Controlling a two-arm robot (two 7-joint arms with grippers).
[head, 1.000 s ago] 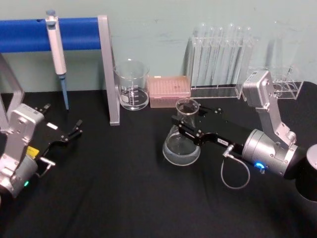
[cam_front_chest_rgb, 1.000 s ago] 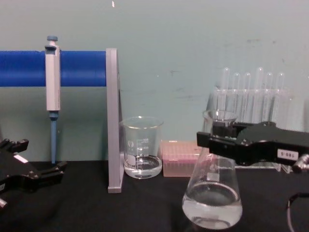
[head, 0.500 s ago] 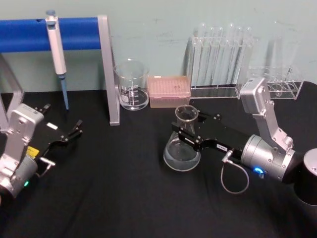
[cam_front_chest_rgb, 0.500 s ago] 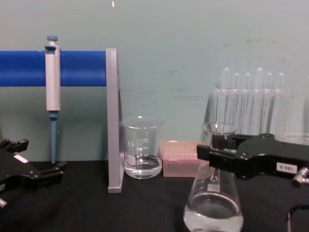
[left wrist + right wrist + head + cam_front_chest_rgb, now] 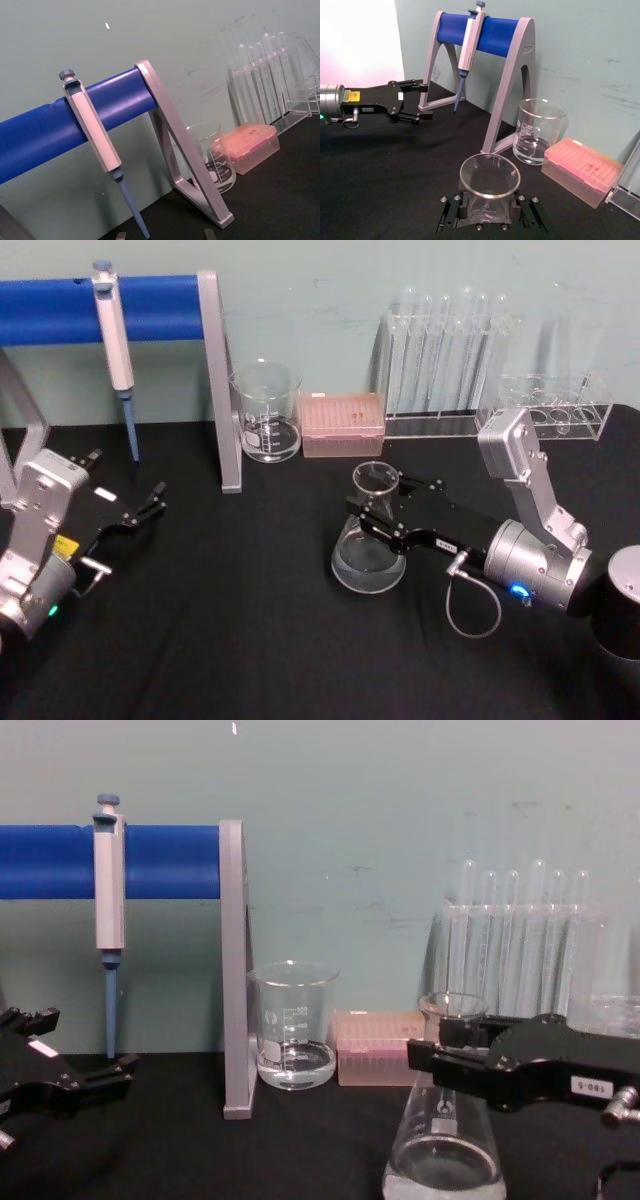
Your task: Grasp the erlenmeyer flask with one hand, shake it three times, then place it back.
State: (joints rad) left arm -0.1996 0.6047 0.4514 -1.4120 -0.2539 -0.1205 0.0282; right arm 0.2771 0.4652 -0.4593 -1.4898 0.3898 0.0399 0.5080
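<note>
Head view: the right tool (image 5: 368, 498) pinches the neck of the erlenmeyer flask (image 5: 368, 555), one finger on each side just below the flared rim. The flask stands upright with clear liquid in its wide base, low over the black surface (image 5: 250, 640); I cannot tell whether it touches. Beyond the right tool, by the wall, stand a beaker (image 5: 266, 425), a pink box (image 5: 342, 425) and test tubes (image 5: 445, 350). The left tool (image 5: 130, 472) sits well apart on the far side of the flask, fingers spread, holding nothing, near a pipette (image 5: 115, 340) that hangs from a blue stand (image 5: 60, 308).

Left wrist view: the pipette (image 5: 92, 135) hangs on the blue stand (image 5: 30, 135), with the beaker (image 5: 215, 160) and pink box (image 5: 250, 147) past the stand's leg.

Right wrist view: the flask's round rim (image 5: 490, 175) sits between the right tool's (image 5: 490, 215) fingers. The left tool (image 5: 422, 100) is spread wide farther off.

Chest view: the right tool (image 5: 440, 1050) grips the flask (image 5: 445, 1150) at the neck; the base is cut off by the lower edge. The left tool (image 5: 90, 1040) is at the opposite edge, fingers apart.
</note>
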